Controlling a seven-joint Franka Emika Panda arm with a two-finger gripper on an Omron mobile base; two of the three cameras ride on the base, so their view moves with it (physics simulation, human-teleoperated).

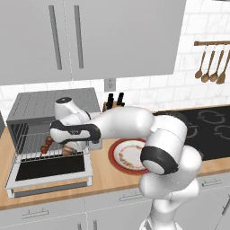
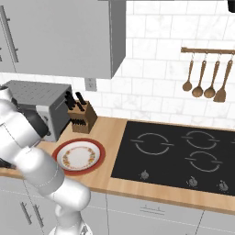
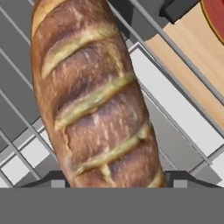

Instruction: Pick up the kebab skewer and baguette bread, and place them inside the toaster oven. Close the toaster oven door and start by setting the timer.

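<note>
A: Report the large items first. Any readable labels?

B: No writing can be read on any surface. The wooden bench (image 1: 103, 177) carries the toaster oven (image 1: 42, 110), a boxy silver-grey unit with a ribbed top. Its door (image 1: 49, 170) is folded down flat toward the front, dark glass facing up. Right of the oven lies a black cooktop (image 2: 183, 153) with ring markings.

A: Contents of the oven?

B: The wire rack (image 1: 31, 146) holds the kebab skewer (image 1: 46, 145), seen as dark red chunks near the rack's front edge. The baguette (image 1: 68, 150) is just to its right, at the oven mouth, above the rack.

A: State of the tool?

B: The tool (image 1: 72, 146) is clenched on the baguette. In the hand view the loaf (image 3: 94, 96) runs up from between the two finger tips, with the rack wires and the open door behind it. Whether the loaf touches the rack cannot be told.

A: Other containers?

B: A red-rimmed plate (image 2: 79, 156) sits on the bench between oven and cooktop, just beside the oven; it carries a ring of brown marks and no food. A wooden knife block (image 2: 82, 117) with dark handles stands behind it. Three wooden spoons (image 2: 204, 80) and a wooden spatula hang from a wall rail above the cooktop.
</note>
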